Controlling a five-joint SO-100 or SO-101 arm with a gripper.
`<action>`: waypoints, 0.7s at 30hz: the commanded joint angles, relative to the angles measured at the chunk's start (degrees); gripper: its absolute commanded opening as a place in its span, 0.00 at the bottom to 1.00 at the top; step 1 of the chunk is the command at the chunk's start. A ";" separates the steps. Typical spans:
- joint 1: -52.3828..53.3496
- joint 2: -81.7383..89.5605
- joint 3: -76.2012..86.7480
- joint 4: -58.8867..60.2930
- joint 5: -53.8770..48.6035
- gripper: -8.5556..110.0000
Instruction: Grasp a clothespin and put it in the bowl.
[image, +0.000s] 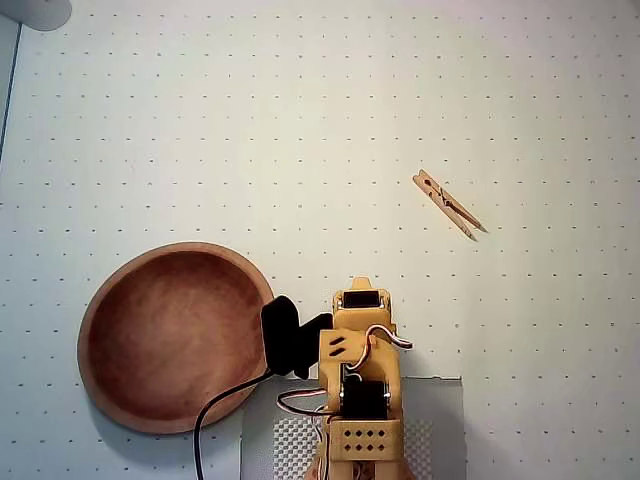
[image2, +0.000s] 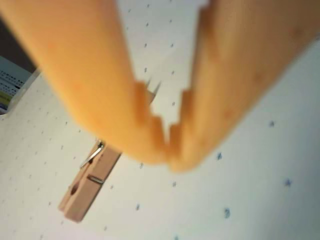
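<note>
The light-tan wooden clothespin (image: 448, 203) lies flat on the white dotted table, at the right of the overhead view, well away from the arm. The reddish-brown wooden bowl (image: 170, 340) sits at the lower left and is empty. My orange arm (image: 362, 370) is folded at the bottom centre, to the right of the bowl. In the wrist view my gripper (image2: 167, 156) is shut with the fingertips touching and nothing between them. It hangs above the table, and the clothespin (image2: 87, 187) lies beyond it, partly hidden by the left finger (image2: 85, 75).
A black camera (image: 285, 335) with a cable is mounted on the arm next to the bowl's rim. A grey base pad (image: 440, 420) lies under the arm. A pale round object (image: 35, 12) sits at the top left corner.
</note>
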 joint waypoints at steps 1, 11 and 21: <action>-0.18 0.79 -1.23 -0.26 0.62 0.05; -0.18 0.79 -1.23 -0.26 0.62 0.05; 0.18 0.79 -1.23 -0.26 0.88 0.05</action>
